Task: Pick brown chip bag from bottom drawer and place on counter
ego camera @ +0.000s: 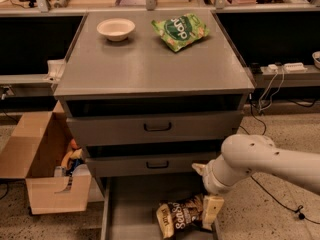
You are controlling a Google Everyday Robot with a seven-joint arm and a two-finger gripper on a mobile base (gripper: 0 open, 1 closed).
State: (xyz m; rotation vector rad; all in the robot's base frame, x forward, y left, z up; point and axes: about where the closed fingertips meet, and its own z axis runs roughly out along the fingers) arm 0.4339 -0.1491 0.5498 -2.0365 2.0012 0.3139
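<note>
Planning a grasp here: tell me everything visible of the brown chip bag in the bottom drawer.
The brown chip bag is a crinkly, glossy dark brown and tan packet with large white lettering. It lies flat, slightly tilted, on the grey floor of the open bottom drawer, towards its right side. The cream end effector sits at its right end, overlapping it.

Rounded white arm (pixel 260 156), dark dots perhaps screws, ends in a cream pincer (pixel 210 211) over the bottom drawer (pixel 134 210).
</note>
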